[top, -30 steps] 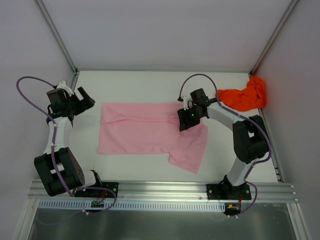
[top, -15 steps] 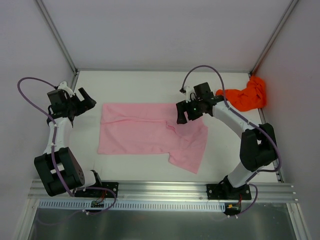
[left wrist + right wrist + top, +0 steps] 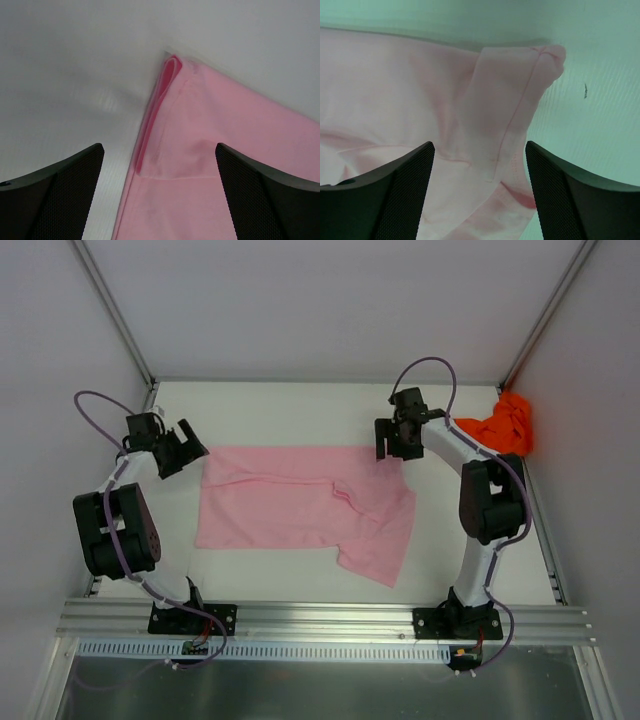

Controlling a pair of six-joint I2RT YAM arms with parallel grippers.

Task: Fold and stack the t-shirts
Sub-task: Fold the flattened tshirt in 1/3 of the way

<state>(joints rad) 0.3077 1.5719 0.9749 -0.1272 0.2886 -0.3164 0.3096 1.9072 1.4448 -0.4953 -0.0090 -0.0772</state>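
Note:
The pale pink t-shirt (image 3: 300, 505) lies partly folded on the white table, with one flap hanging toward the near right. My left gripper (image 3: 188, 452) is open and empty just above the shirt's far left corner (image 3: 170, 70). My right gripper (image 3: 392, 445) is open and empty above the shirt's far right corner (image 3: 540, 65), where a sleeve is folded over. The orange-red t-shirt (image 3: 497, 430) lies bunched at the far right of the table, untouched.
White walls with metal corner posts enclose the table (image 3: 290, 405) on three sides. A metal rail (image 3: 320, 625) runs along the near edge by the arm bases.
My right gripper let go of the pink shirt's right part and moved back toward the far right corner. My left gripper moved right toward the shirt's far left corner.

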